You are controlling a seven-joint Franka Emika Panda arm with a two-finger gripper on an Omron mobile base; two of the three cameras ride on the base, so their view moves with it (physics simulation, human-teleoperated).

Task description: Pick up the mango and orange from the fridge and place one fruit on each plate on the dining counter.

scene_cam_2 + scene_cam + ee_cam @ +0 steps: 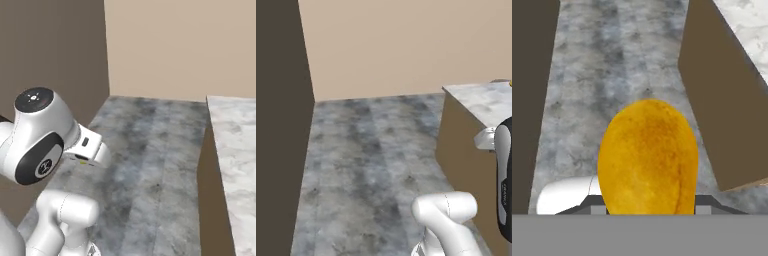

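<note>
A large yellow-orange mango [648, 160] sits upright at the bottom centre of the hand view, held over the floor. My gripper [648, 206] is shut on it, and the fruit hides the fingertips. The dining counter [483, 102] has a veined marble top and brown wooden sides. It stands ahead on the right [235, 150], and its corner [722, 100] is beside the mango in the hand view. A tiny yellow sliver [510, 84] on the counter at the picture's edge is too small to name. The orange, the plates and the fridge are out of view.
A tall dark brown panel [278, 125] walls off the left side. Between it and the counter runs a strip of grey mottled floor [371, 150], ending at a beige wall [406, 45]. My own arm [40, 135] bulks low in both base views.
</note>
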